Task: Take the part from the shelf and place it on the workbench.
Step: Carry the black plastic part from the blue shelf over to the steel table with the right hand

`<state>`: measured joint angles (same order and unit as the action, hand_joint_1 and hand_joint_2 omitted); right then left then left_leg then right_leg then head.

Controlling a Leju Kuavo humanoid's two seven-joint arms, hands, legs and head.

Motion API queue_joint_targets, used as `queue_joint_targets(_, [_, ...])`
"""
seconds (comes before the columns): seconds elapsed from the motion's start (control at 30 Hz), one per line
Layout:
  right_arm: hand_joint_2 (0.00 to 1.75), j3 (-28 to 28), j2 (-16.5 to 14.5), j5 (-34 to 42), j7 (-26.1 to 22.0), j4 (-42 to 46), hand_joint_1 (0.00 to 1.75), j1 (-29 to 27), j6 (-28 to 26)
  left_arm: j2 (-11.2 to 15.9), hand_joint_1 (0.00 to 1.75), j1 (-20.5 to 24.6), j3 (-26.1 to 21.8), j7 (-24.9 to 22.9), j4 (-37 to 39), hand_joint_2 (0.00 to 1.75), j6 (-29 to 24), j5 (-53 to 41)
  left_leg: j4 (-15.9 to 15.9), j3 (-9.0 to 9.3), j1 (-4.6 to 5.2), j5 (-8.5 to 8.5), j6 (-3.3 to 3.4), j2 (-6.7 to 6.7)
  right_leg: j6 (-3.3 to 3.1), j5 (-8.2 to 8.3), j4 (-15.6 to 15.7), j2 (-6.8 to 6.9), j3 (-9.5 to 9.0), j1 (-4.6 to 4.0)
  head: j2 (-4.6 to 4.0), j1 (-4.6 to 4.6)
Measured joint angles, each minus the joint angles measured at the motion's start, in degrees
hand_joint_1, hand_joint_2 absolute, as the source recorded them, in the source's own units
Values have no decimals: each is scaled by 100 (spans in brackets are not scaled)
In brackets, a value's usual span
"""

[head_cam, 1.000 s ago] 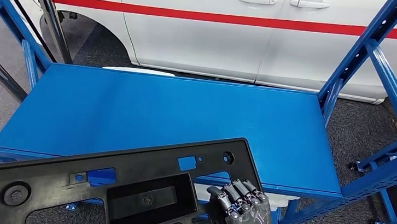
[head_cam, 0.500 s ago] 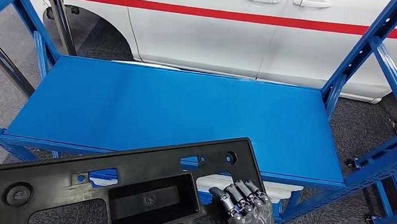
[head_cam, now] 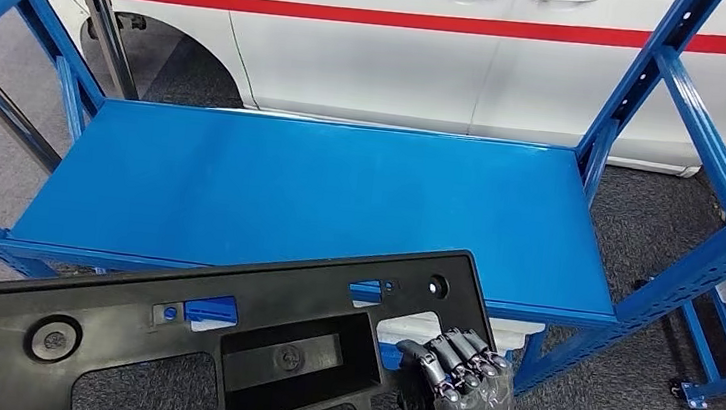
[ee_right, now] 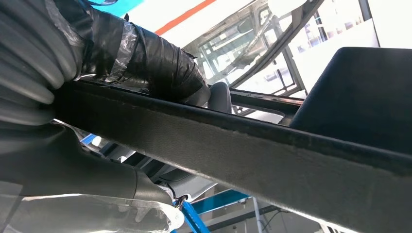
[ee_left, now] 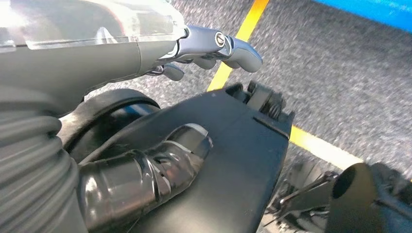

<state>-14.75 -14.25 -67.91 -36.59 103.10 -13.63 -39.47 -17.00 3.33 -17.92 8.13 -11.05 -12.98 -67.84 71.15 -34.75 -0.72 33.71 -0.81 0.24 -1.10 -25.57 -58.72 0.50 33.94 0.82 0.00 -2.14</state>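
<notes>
The black part [head_cam: 226, 337] looks like matt moulded plastic, its edge faintly grainy in the right wrist view. The blue shelf board [head_cam: 320, 196] is smooth painted metal with a soft sheen. The white car [head_cam: 433, 61] behind is glossy. The floor [head_cam: 659, 223] is rough grey carpet. The right hand [head_cam: 456, 400] is dull grey with glossy finger segments.

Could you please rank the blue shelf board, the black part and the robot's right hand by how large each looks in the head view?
1. Blue shelf board: largest.
2. Black part: nearly as wide, but it is nearer the camera and cut off by the frame, so the gap is unsure.
3. Right hand: clearly smallest.
</notes>
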Motion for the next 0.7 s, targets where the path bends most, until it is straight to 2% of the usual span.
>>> queue_joint_targets(0.03, [175, 0, 0, 1, 0, 0, 175, 0, 0, 0, 0, 0, 0, -1, 0, 175, 0, 0, -28, 18, 0, -13, 1, 0, 1, 1, -2, 0, 1, 0, 0, 0])
queue_joint_targets(0.07, [175, 1, -1, 2, 0, 0, 175, 0, 0, 0, 0, 0, -2, -6, 1, 175, 0, 0, -194, 116, -1, -84, 5, 0, 6, 5, -6, -2, 5, 1, 0, 0])
queue_joint_targets(0.13, [175, 4, -5, 4, -1, 1, 175, -1, 0, -1, 0, -2, -10, -17, 1, 175, 9, -1, -788, 431, 6, -272, 30, -3, 40, 26, -29, -4, 31, -8, 0, -1])
queue_joint_targets(0.17, [175, 19, -13, 19, -8, 1, 175, -5, -1, -2, 0, -4, -24, -11, 2, 175, 15, -1, -1103, 563, 13, -376, 85, -8, 100, 69, -36, 0, 60, -18, 0, -2])
queue_joint_targets(0.23, [175, 60, -30, 66, -27, 5, 175, -18, -3, -7, 0, -7, -49, 12, 3, 175, 24, -1, -1376, 606, 22, -470, 222, -4, 220, 40, -130, -3, 144, -19, 0, -7])
queue_joint_targets(0.27, [175, 83, -39, 103, -38, 13, 175, -28, -5, -9, 0, -8, -62, 24, 3, 175, 26, -1, -1372, 561, 21, -526, 294, 3, 271, -87, -290, -9, 222, -10, 0, -8])
queue_joint_targets(0.37, [175, 111, -53, 199, -47, 78, 175, -61, -7, -11, 0, -9, -84, 28, 4, 175, 26, -3, -1354, 427, 43, -623, 374, 26, 317, -741, -1320, -25, 610, -2, 0, -8])
queue_joint_targets(0.4, [175, 115, -57, 226, -48, 110, 175, -73, -7, -11, 0, -10, -90, 28, 4, 175, 26, -3, -1339, 377, 56, -650, 378, 28, 320, -838, -1567, -25, 676, -3, 0, -8])
queue_joint_targets(0.43, [175, 118, -63, 250, -48, 144, 175, -83, -7, -11, 0, -10, -92, 28, 4, 175, 24, -4, -1320, 332, 68, -669, 378, 28, 311, -821, -1602, -25, 631, -6, 0, -8])
queue_joint_targets(0.47, [175, 122, -70, 266, -49, 175, 175, -90, -7, -11, 0, -10, -93, 28, 4, 175, 21, -6, -1300, 298, 79, -683, 376, 26, 291, -710, -1414, -25, 474, -10, 0, -8])
queue_joint_targets(0.53, [175, 139, -90, 285, -50, 236, 175, -97, -7, -14, 0, -10, -94, 30, 4, 175, 15, -11, -1267, 260, 101, -700, 358, 24, 213, -432, -620, -25, -38, -35, 0, -7])
queue_joint_targets(0.57, [175, 150, -104, 296, -50, 264, 175, -98, -7, -16, 0, -9, -94, 30, 4, 175, 12, -14, -1252, 248, 114, -710, 340, 24, 176, -350, -303, -24, -214, -51, 0, -7])
queue_joint_targets(0.6, [175, 162, -118, 310, -50, 291, 175, -101, -8, -19, 0, -9, -95, 31, 4, 175, 9, -17, -1242, 235, 120, -725, 312, 26, 143, -312, -107, -24, -309, -70, 0, -6])
queue_joint_targets(0.7, [175, 195, -154, 365, -50, 352, 175, -110, -13, -17, 0, -8, -96, 30, 4, 175, -3, -28, -1235, 200, 110, -771, 212, 31, 65, -235, -23, -20, -281, -79, 0, -7])
